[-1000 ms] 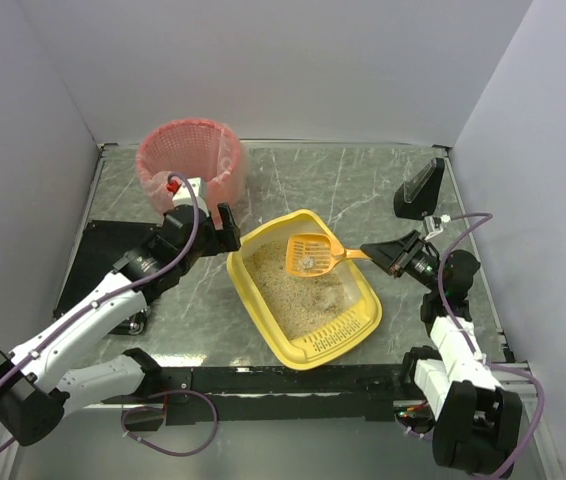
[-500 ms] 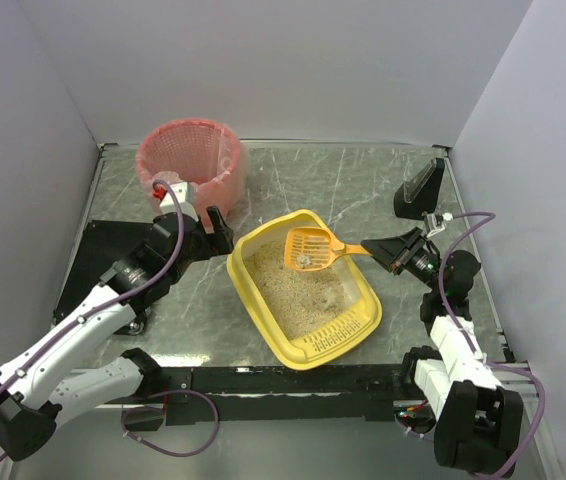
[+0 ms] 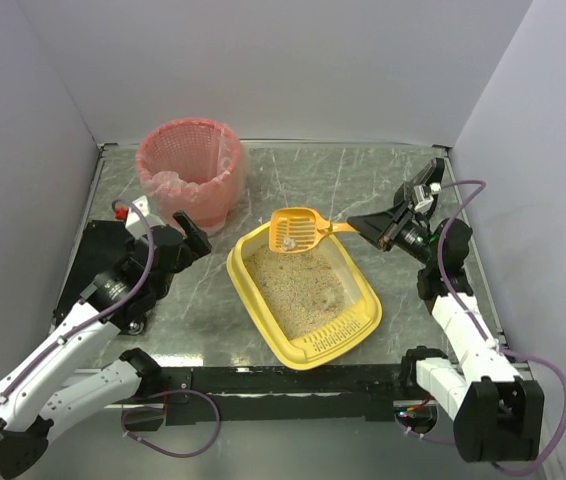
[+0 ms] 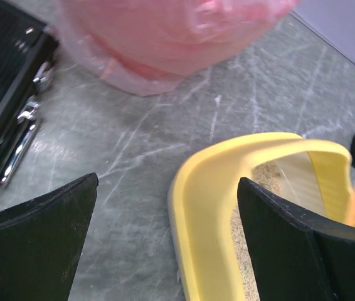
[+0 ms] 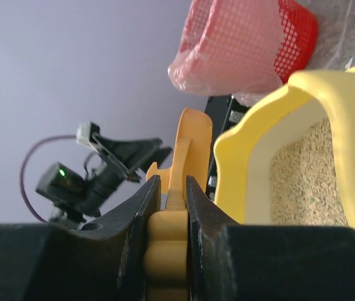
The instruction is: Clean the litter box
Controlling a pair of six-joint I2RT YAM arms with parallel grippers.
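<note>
Scoop (image 3: 293, 230) got lifted off the litter (image 3: 298, 290) and shifted toward 11 o'clock, so it's now held over the far rim of the box (image 3: 338, 340), nearer the basket (image 3: 188, 170). Right gripper (image 3: 358, 222) was swung up and the same way with it. Left gripper (image 3: 192, 238) was pulled back toward 9 o'clock, clear of the box corner it had been beside.

Blurred, top-cropped basket (image 4: 165, 37); litter box (image 4: 206, 219) cut off at bottom edge.
</note>
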